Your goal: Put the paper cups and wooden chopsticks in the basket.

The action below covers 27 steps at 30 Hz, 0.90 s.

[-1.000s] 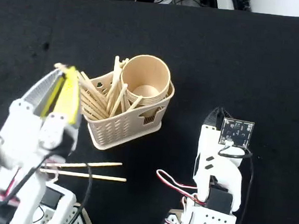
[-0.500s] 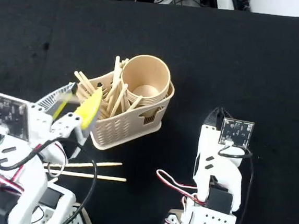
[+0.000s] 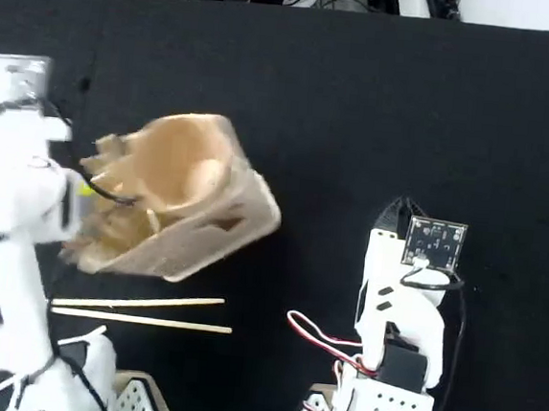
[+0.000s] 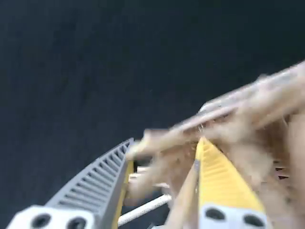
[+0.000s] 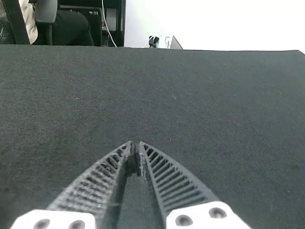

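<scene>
Basket (image 3: 183,212) has tipped leftward, dragged by left gripper (image 4: 164,143), whose grip I cannot tell; cups (image 3: 177,168) may spill; two chopsticks (image 3: 140,309) lie outside; right gripper (image 5: 135,151) closed, idle.

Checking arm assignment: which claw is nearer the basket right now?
Left. The left claw is part open at the tilted basket. The right claw is shut and sits apart from it, holding nothing.

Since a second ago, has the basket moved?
Yes. The basket has shifted left and tilted, ending farther from the right arm; the two loose chopsticks on the table lie unmoved.
</scene>
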Tool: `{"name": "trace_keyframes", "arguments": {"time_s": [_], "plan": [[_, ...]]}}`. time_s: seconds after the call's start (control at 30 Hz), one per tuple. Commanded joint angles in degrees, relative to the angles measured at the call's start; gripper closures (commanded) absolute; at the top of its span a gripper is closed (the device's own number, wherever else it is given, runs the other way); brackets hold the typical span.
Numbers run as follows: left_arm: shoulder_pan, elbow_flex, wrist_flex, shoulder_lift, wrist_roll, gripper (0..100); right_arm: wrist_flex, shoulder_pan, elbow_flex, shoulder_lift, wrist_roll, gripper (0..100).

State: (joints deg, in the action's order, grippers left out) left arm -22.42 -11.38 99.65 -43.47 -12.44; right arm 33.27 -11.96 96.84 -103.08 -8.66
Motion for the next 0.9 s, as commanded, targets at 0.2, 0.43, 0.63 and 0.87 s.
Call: {"name": "trace_keyframes", "arguments": {"time_s": [0.2, 0.43, 0.63, 0.87], "plan": [[4.97, -1.10, -6.68, 0.44, 3.78, 80, -0.26, -0.44, -0.66, -2.68, -0.53, 98.5], [21.49, 1.54, -13.98, 0.44, 14.33, 80, -0.18, -0.53, -0.66, -2.68, -0.53, 98.5], [21.93, 7.69, -13.10, 0.35, 16.00, 80, -0.18, -0.53, -0.75, -2.68, -0.53, 98.5], [21.49, 28.44, 1.67, -1.85, 16.18, 80, -0.09, -0.44, -0.92, -2.68, -0.62, 98.5]]}}
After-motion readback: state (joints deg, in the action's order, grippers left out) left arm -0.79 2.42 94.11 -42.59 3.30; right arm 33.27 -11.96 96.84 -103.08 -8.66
